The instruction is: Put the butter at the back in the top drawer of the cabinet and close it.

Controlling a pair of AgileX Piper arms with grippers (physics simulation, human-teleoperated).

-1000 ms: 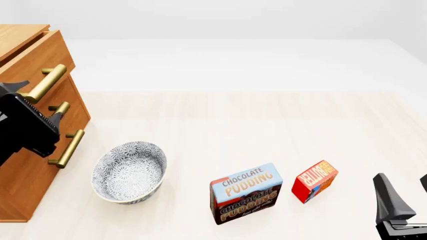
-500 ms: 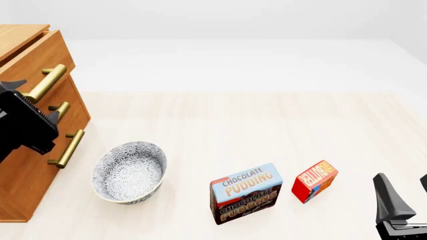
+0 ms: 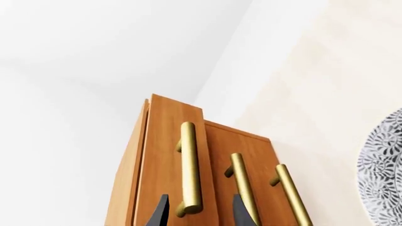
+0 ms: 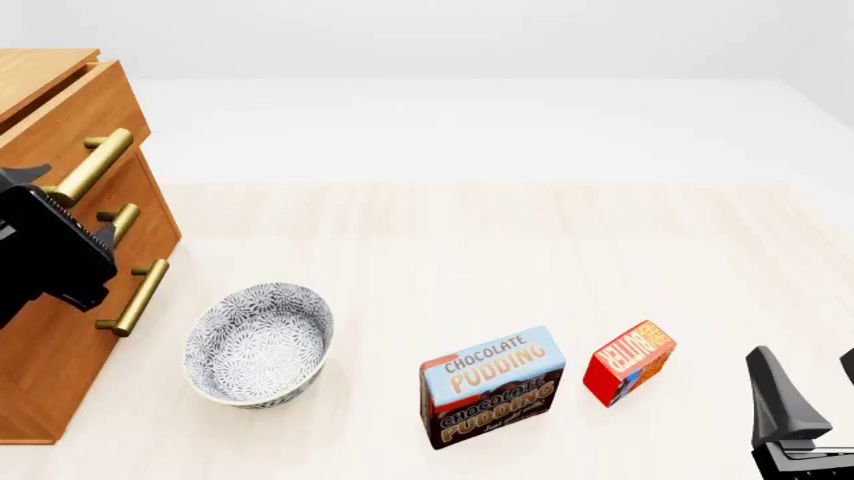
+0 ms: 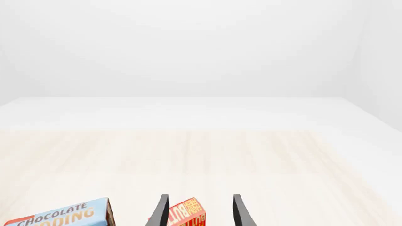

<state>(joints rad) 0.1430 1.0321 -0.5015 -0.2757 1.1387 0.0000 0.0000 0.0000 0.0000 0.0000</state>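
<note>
- The butter [image 4: 629, 361] stands on the pale wooden surface [image 4: 534, 250] at the near right, tilted, with its lettering running sideways. It touches no pincer.
- In the right wrist view the butter [image 5: 187, 214] shows between the two dark fingertips [image 5: 161, 212], which stand apart on either side of it with space to spare.
- The right pincer [image 4: 807, 385] sits at the near right corner in the front view, just right of the butter and apart from it, its fingers spread.
- The chocolate pudding box [image 4: 491, 386] stands just left of the butter, larger, with a narrow gap between the two; its corner also shows in the right wrist view [image 5: 60, 215].
- The patterned bowl [image 4: 258, 343] rests further left, between the pudding box and the cabinet, touching neither.
- The cabinet [image 4: 54, 340] stands at the far left edge of the surface, its three brass handles facing right.
- The top drawer [image 4: 80, 110] juts slightly out beyond the two drawer fronts below it.
- The left pincer [image 3: 197, 212] is at the near end of the top drawer's handle [image 3: 189, 165]; in the left wrist view its fingers stand apart on either side of the bar, not pressed against it.
- In the front view the left arm's dark body [image 4: 47, 255] covers part of the cabinet front below that handle.
</note>
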